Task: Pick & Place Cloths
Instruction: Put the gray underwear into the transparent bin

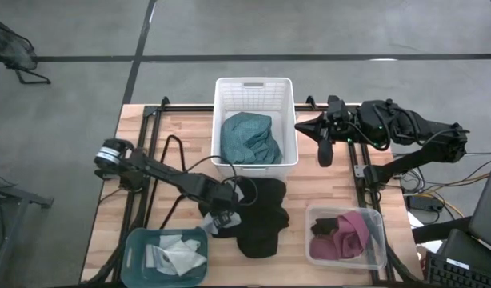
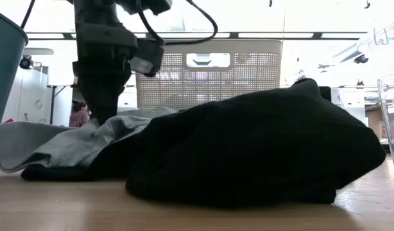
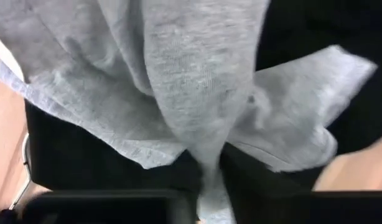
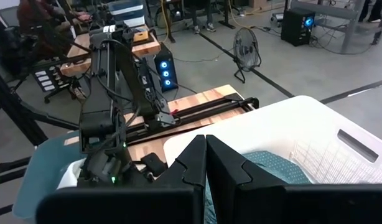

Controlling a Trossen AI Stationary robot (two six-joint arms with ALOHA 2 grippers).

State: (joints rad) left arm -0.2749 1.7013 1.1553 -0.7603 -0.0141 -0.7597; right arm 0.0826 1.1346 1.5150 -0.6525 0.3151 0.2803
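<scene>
Left gripper [image 1: 221,218] pinches the light grey cloth [image 3: 197,93] on the black cloth [image 2: 261,147]; lift straight up to separate them

Teal cloth [image 1: 250,138] in basket (crumpled) — black cloth [image 1: 261,216] and grey cloth [image 2: 88,138] heaped mid-table, maroon cloth [image 1: 349,232] in clear tray.

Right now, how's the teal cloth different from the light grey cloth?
The teal cloth lies bunched inside the white basket, while the light grey cloth lies on the black cloth. The left gripper is shut on the light grey cloth, which runs between its fingers; the teal cloth is touched by no gripper. The right gripper, shut and empty, hovers beside the basket. Both are soft, crumpled fabric.
</scene>
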